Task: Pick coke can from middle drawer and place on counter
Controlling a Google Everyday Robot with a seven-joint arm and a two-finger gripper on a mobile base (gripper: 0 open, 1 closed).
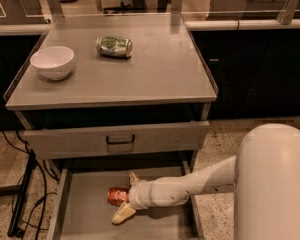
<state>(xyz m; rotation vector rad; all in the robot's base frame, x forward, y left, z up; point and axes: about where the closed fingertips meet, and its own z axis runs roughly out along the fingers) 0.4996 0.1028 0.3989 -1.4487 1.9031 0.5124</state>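
Counter [155, 79] bears white bowl [52, 62] and green can [114, 46], hand [123, 197] inside middle drawer [85, 209].

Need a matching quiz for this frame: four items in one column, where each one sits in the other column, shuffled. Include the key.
Items:
1. white bowl
2. green can
3. coke can
4. gripper

Places:
A. reaching into the open middle drawer, fingers spread on either side of a can
B. upright on the left side of the counter
C. lying on the middle drawer's floor
D. on its side toward the back of the counter, right of the bowl

Pairs: 1-B, 2-D, 3-C, 4-A
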